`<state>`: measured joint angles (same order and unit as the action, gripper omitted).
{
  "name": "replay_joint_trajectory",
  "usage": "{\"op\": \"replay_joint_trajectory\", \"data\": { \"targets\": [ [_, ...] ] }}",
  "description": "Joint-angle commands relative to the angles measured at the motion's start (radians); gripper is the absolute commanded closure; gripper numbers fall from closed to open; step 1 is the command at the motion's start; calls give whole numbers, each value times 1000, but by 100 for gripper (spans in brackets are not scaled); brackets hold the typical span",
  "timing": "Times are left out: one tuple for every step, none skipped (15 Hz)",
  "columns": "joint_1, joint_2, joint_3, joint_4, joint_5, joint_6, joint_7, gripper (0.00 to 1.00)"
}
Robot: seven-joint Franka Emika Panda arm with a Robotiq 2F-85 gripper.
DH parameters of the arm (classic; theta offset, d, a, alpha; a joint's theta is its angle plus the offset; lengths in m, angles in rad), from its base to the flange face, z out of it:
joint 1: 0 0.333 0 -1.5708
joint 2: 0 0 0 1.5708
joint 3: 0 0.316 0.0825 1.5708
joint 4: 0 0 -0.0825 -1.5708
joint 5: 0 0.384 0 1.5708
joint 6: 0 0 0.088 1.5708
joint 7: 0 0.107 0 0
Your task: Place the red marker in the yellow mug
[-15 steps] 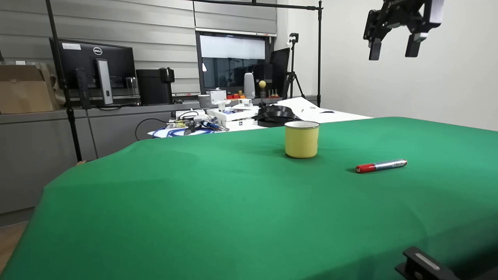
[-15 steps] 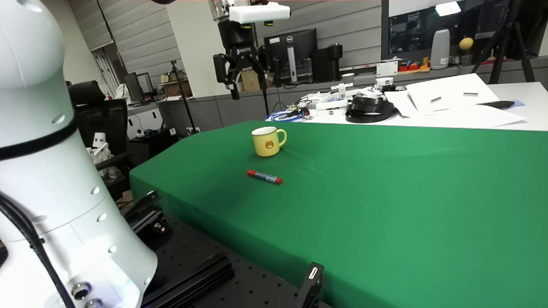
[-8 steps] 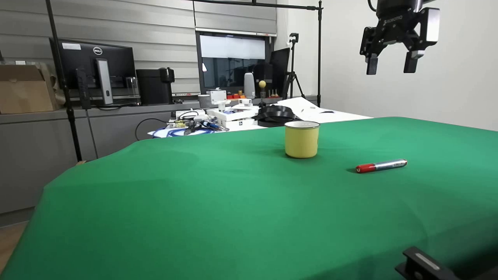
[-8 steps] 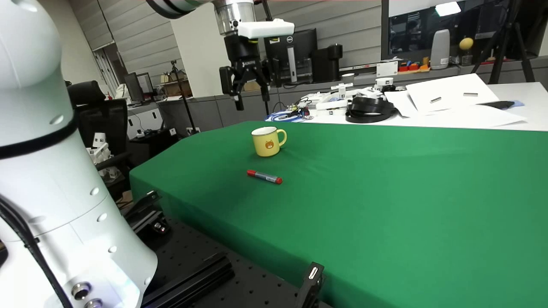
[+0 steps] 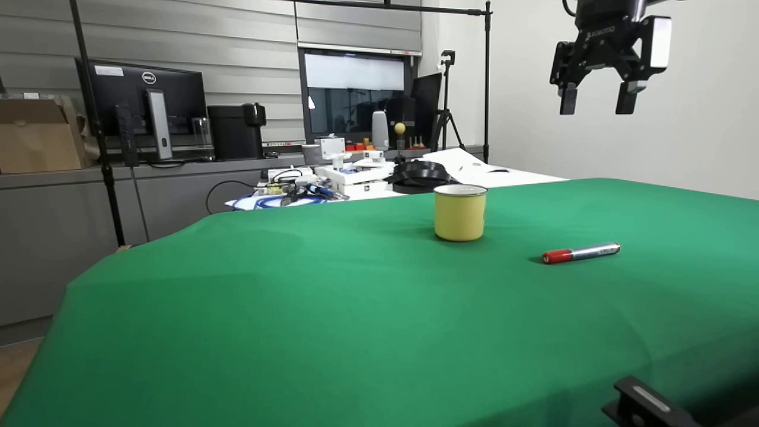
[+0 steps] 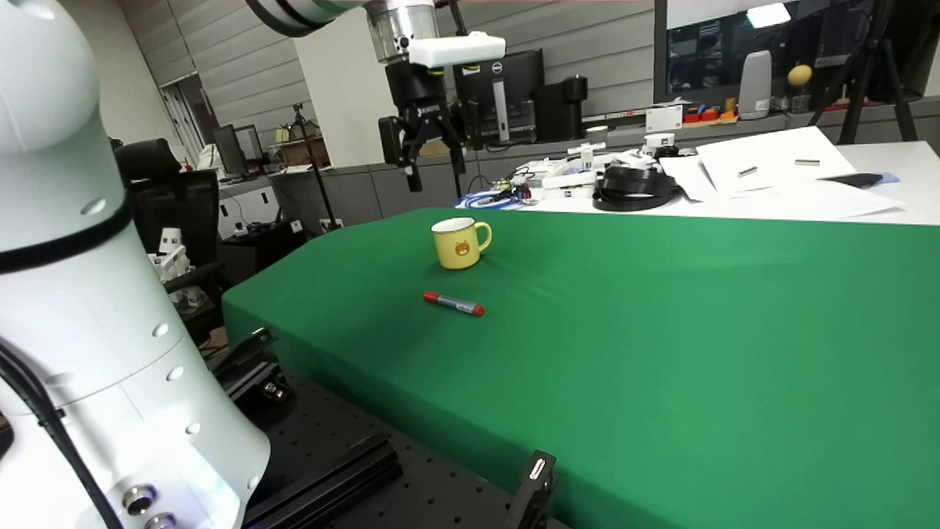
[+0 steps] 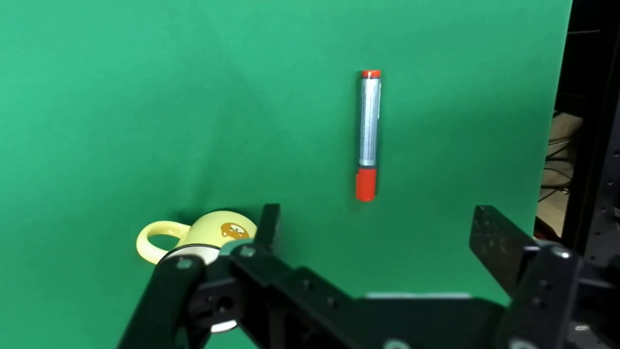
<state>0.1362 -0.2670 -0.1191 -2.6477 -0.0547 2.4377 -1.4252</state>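
The red marker [image 5: 581,253] lies flat on the green cloth in both exterior views [image 6: 454,303]. It has a red cap, a silver-grey barrel and a red end. In the wrist view the marker [image 7: 368,128] points its cap toward the jaws. The yellow mug [image 5: 459,216] stands upright near it. In an exterior view the mug [image 6: 457,250] shows a handle and a bear face. In the wrist view the mug [image 7: 215,228] is partly hidden behind a finger. My gripper [image 5: 596,108] is open and empty, high above the cloth [image 6: 437,176]. Its fingertips [image 7: 378,213] are wide apart.
The green cloth [image 6: 661,330] covers the table. Its edge and a dark frame [image 7: 588,145] show at the right of the wrist view. Black clamps [image 6: 532,488] stand at the table's near edge. A white table [image 6: 778,195] with papers and parts stands behind.
My gripper has come down from a second ago, mostly in the first half second, with only a slight shift since. It stays open. The marker and the mug have not moved.
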Motion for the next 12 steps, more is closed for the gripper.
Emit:
{"op": "replay_joint_trajectory", "data": {
  "targets": [
    [-48,26,24,-72,-22,134,45,0],
    [-53,41,22,-92,-16,175,36,0],
    [-53,65,15,-113,-4,223,17,0],
    [-52,90,9,-127,12,256,2,0],
    [-56,117,10,-138,18,288,4,0],
    [-55,147,9,-147,28,317,-3,0],
    [-54,194,11,-129,42,336,-10,0],
    [-54,223,15,-134,60,361,-21,0],
    [-55,252,22,-135,79,385,-37,0],
    [-58,279,32,-135,106,405,-58,0],
    [-68,313,45,-135,113,444,-61,0],
    [-75,342,63,-135,161,465,-92,0]
  ]
}}
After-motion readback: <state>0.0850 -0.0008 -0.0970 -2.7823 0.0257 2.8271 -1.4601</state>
